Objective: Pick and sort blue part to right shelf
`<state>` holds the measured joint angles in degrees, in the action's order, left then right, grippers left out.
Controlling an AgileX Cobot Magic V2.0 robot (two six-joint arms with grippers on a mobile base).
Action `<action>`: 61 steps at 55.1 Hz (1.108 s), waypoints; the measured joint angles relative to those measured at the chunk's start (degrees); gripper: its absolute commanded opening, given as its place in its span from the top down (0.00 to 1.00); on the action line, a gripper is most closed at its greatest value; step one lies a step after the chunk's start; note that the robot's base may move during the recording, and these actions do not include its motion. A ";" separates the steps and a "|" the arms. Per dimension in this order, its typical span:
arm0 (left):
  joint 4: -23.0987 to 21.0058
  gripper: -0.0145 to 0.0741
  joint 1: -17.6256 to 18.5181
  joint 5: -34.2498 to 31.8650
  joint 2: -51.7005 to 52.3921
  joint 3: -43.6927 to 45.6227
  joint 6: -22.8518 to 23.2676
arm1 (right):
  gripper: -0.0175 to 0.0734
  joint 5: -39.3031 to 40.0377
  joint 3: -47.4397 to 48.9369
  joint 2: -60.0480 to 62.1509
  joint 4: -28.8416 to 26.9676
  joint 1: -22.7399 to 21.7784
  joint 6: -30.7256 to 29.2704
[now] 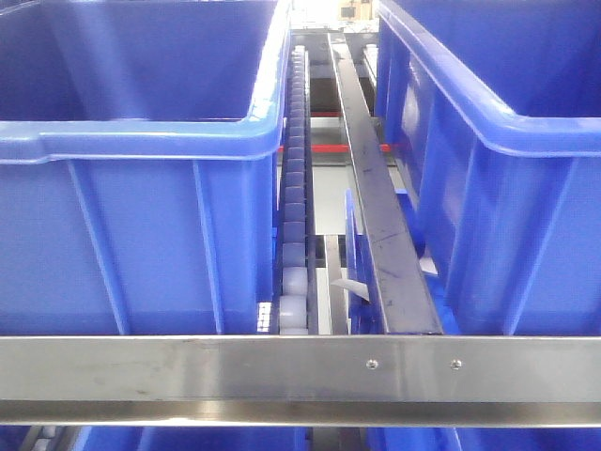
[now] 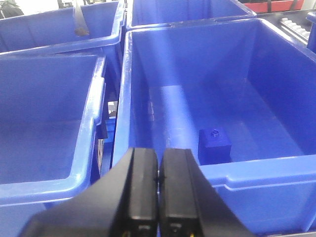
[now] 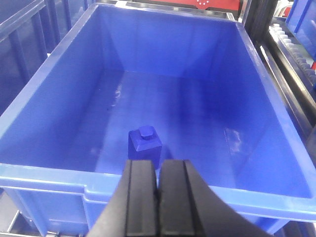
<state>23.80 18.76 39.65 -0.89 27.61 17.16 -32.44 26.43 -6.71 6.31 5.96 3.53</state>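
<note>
1. Two sets of fingers are mine, and both are clenched with nothing between them: my left fingers (image 2: 157, 190) press pad to pad, and so do my right fingers (image 3: 158, 197).
2. My left fingers hang just over the near rim of a crate (image 2: 256, 180). A blue part (image 2: 214, 144) sits on its floor, close to the near wall and apart from my fingers.
3. A second crate (image 2: 47, 182) stands beside it on the left, and more crates stand behind.
4. My right fingers hang over the near rim of the same crate (image 3: 44, 175) as my left fingers. The same blue part (image 3: 145, 144), with a small stud on top, sits upright on its floor, just beyond my fingertips and not touching them.
5. In the front view, the right shelf shows its steel front rail (image 1: 188, 366) with two screws (image 1: 373, 363) running across the bottom.
6. Behind the rail, a left crate (image 1: 141, 235) and a right crate (image 1: 507, 207) stand apart, with a blue-and-white roller track (image 1: 295, 188) and a steel bar (image 1: 376, 197) running back between them.
7. I cannot tell which of the crates in the wrist views match those on the shelf.
</note>
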 measured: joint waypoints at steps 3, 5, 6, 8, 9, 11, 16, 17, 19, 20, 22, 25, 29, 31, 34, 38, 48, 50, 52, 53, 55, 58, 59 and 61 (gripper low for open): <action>0.00 0.70 0.00 0.00 0.00 0.00 0.00 | 0.77 0.00 0.00 0.00 0.00 0.00 0.00; 0.00 0.70 0.00 0.00 0.00 0.00 0.00 | 0.77 0.00 0.00 0.00 0.00 0.00 0.00; 0.00 0.70 0.00 0.00 0.00 0.00 0.00 | 0.77 0.00 0.00 0.00 0.00 0.00 0.00; 0.00 0.70 0.00 0.00 0.00 0.00 0.00 | 0.77 0.00 0.00 0.00 0.00 0.00 0.00; 0.00 0.70 0.00 0.00 0.00 0.00 0.00 | 0.77 0.00 0.00 0.00 0.00 0.00 0.00; 0.00 0.70 0.00 0.00 0.00 0.00 0.00 | 0.77 0.00 0.00 0.00 0.00 0.00 0.00; -0.89 0.70 -0.37 0.12 0.00 0.00 -0.16 | 0.77 0.00 0.00 0.00 0.00 0.00 0.00; -1.71 0.70 -0.70 0.12 0.00 0.00 -0.38 | 0.77 0.00 0.00 0.00 0.00 0.00 0.00; -4.04 0.70 -1.71 0.12 0.00 -0.11 -1.51 | 0.77 0.00 0.00 0.00 0.00 0.00 0.00; -4.96 0.70 -2.13 0.12 0.00 -0.10 -2.71 | 0.77 0.00 0.00 0.00 0.00 0.00 0.00; -7.98 0.70 -3.67 -0.42 0.03 -0.66 -5.09 | 0.77 0.00 0.00 0.00 0.00 0.00 0.00; -11.52 0.70 -5.94 -1.69 0.26 -2.05 -8.68 | 0.77 0.00 0.00 0.00 0.00 0.00 0.00; -16.29 0.70 -9.95 -5.06 1.00 -5.40 -11.73 | 0.77 0.00 0.00 0.00 0.00 0.00 0.00; -18.39 0.70 -12.01 -8.09 1.09 -7.35 -12.70 | 0.77 0.00 0.00 0.00 0.00 0.00 0.00; -20.53 0.70 -14.46 -12.50 1.09 -10.90 -13.67 | 0.77 0.00 0.00 0.00 0.00 0.00 0.00; -22.23 0.70 -16.61 -18.50 1.09 -15.65 -14.47 | 0.77 0.00 0.00 0.00 0.00 0.00 0.00; -23.80 0.70 -18.13 -30.59 1.09 -25.20 -14.73 | 0.77 0.00 0.00 0.00 0.00 0.00 0.00; -23.80 0.70 -18.13 -32.40 1.09 -26.74 -14.84 | 0.77 0.00 0.00 0.00 0.00 0.00 0.00; -23.80 0.70 -18.16 -34.04 1.09 -27.93 -14.84 | 0.77 0.00 0.00 0.00 0.00 0.00 0.00; -23.80 0.70 -18.16 -34.17 1.09 -28.04 -14.84 | 0.77 0.00 0.00 0.00 0.00 0.00 0.00; -24.11 0.70 -18.25 -35.82 1.09 -27.93 -14.84 | 0.77 0.00 0.00 0.00 0.00 0.00 0.00; -24.19 0.70 -18.25 -37.78 1.09 -27.92 -14.84 | 0.77 0.00 0.00 0.00 0.00 0.00 0.00; -24.24 0.70 -18.25 -38.06 1.09 -27.92 -14.84 | 0.77 0.00 0.00 0.00 0.00 0.00 0.00; -24.33 0.70 -18.25 -38.39 1.09 -27.92 -14.84 | 0.77 0.00 0.00 0.00 0.00 0.00 0.00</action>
<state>-0.53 0.51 1.26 0.21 -0.31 2.31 -32.44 26.43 -6.71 6.31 5.96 3.53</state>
